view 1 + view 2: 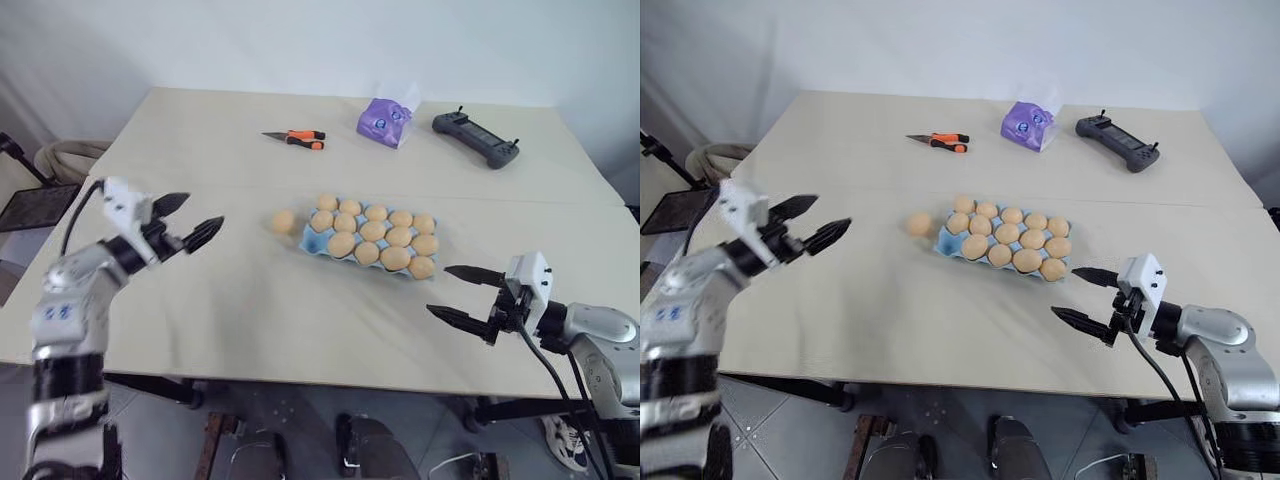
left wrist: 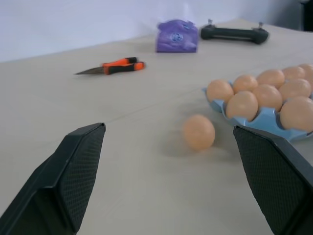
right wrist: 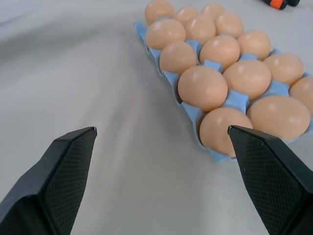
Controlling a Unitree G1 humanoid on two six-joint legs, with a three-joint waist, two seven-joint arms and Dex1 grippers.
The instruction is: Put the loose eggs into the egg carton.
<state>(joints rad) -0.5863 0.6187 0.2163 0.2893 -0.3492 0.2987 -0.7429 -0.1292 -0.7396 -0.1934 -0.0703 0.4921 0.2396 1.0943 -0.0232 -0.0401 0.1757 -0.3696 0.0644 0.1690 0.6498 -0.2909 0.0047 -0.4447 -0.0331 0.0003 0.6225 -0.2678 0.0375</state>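
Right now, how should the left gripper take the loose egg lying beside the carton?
Probably across the loose egg's widest middle, approaching from the robot's left, the open-table side. The egg carton sits close on its other side, and the left gripper is already open there.

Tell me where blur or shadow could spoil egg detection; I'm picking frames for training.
Left eye view: the left tool and its arm are motion-blurred; the egg carton is crisp. Left wrist view: the loose egg looks slightly soft, with a faint shadow beneath. Right wrist view: light is even, the near eggs sharp, no glare.
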